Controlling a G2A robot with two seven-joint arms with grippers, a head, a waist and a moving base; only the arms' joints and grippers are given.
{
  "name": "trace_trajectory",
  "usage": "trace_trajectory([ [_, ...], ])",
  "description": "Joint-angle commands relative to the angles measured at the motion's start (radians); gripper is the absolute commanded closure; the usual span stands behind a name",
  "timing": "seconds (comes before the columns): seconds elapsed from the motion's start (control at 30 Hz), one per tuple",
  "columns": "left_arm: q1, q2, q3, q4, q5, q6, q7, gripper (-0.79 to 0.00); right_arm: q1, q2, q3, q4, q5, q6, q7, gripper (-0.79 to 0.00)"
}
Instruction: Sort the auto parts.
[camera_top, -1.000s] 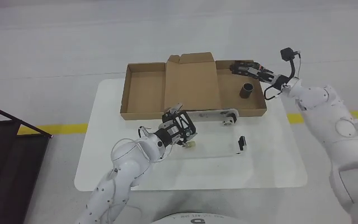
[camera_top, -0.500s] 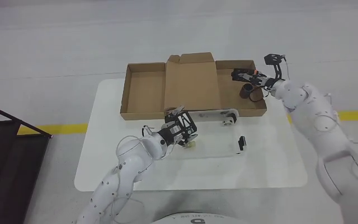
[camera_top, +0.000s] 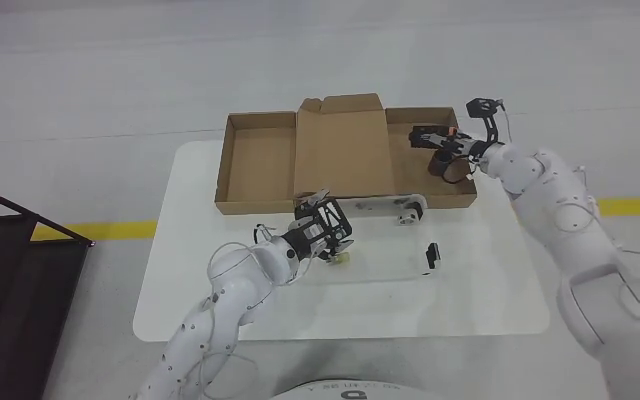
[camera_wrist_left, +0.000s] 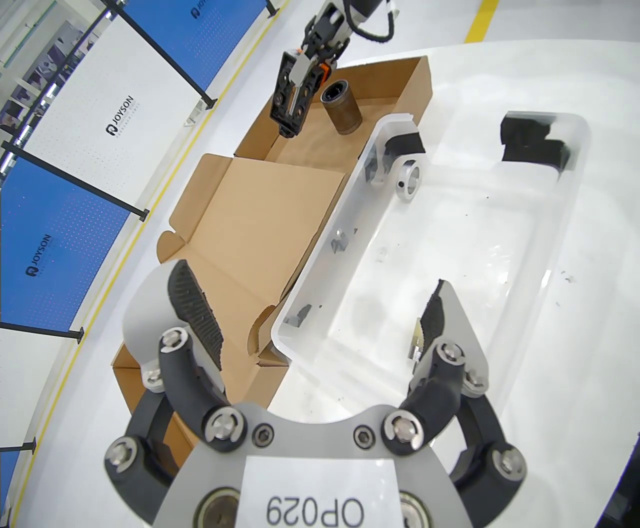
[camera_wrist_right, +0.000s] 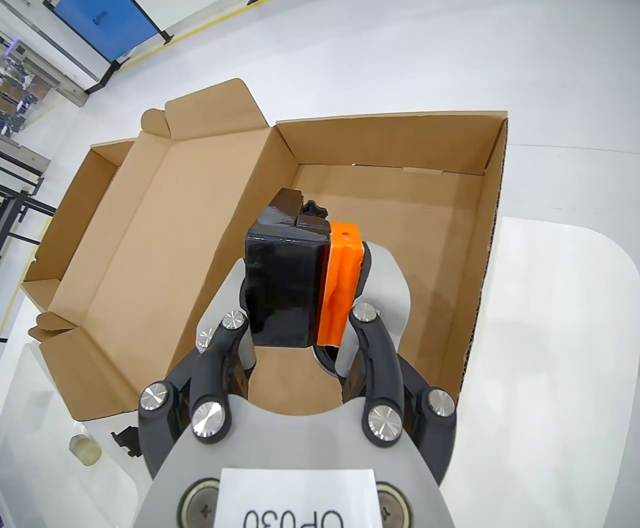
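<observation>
My right gripper (camera_wrist_right: 311, 292) is shut on a black block with an orange clip (camera_wrist_right: 282, 270), held above the right compartment of the cardboard box (camera_top: 262, 160). From above, that gripper (camera_top: 428, 137) hangs just behind a dark metal cylinder (camera_top: 441, 166) standing in the same compartment. My left gripper (camera_wrist_left: 312, 310) is open and holds nothing; it hovers over the near-left end of a clear plastic tray (camera_wrist_left: 550, 215). The tray holds a silver ring bracket (camera_wrist_left: 407, 177) and a black part (camera_wrist_left: 532, 142). The top view has the left gripper (camera_top: 322, 236) just in front of the box.
The box's middle section is covered by a folded flap (camera_top: 345, 150), and its left compartment is bare. A small pale cylinder (camera_top: 341, 259) lies by the tray's left end. The white table (camera_top: 200, 290) has free room at left and front.
My right arm moved lower over the right compartment, bringing the black and orange part closer to the dark cylinder. The left arm shifted only slightly.
</observation>
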Motion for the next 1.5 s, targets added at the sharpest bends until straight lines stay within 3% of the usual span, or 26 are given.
trace_trajectory([
  [0.0,0.000,0.000,0.000,0.000,0.000,0.000,0.000,-0.785,0.001,0.000,0.009,0.003,0.007,-0.021,0.000,-0.600],
  [0.03,0.000,0.000,0.000,0.000,0.000,0.000,0.000,-0.785,0.002,0.000,0.012,0.004,0.007,-0.028,0.000,-0.693],
  [0.1,0.000,0.000,0.000,0.000,0.000,0.000,0.000,-0.785,0.000,0.001,0.020,0.003,0.007,-0.041,-0.002,-0.785],
  [0.23,0.000,0.000,0.000,0.000,0.000,0.000,0.000,-0.785,-0.017,0.006,0.043,-0.016,0.034,-0.095,0.003,-0.785],
  [0.5,0.000,0.000,0.000,0.000,0.000,0.000,0.000,-0.785,-0.113,0.037,0.153,-0.109,0.401,-0.476,0.167,-0.767],
  [0.8,0.000,0.000,0.000,0.000,0.000,0.000,0.000,-0.785,-0.340,0.100,0.323,-0.506,0.812,-0.476,0.465,-0.785],
  [0.87,0.000,0.000,0.000,0.000,0.000,0.000,0.000,-0.785,-0.386,0.101,0.332,-0.559,0.896,-0.476,0.472,-0.785],
  [1.13,0.000,0.000,0.001,0.003,0.005,-0.001,-0.002,-0.785,-0.386,0.101,0.332,-0.559,0.896,-0.476,0.472,-0.785],
  [1.23,-0.011,-0.001,0.039,0.031,0.042,-0.030,-0.021,-0.785,-0.386,0.101,0.332,-0.559,0.896,-0.476,0.472,-0.785],
  [1.37,-0.089,-0.013,0.075,0.145,-0.046,-0.113,-0.106,-0.785,-0.386,0.101,0.332,-0.559,0.896,-0.476,0.472,-0.785],
  [1.47,-0.167,-0.031,0.131,0.223,-0.058,-0.103,-0.153,-0.785,-0.386,0.101,0.332,-0.559,0.896,-0.476,0.472,-0.785],
])
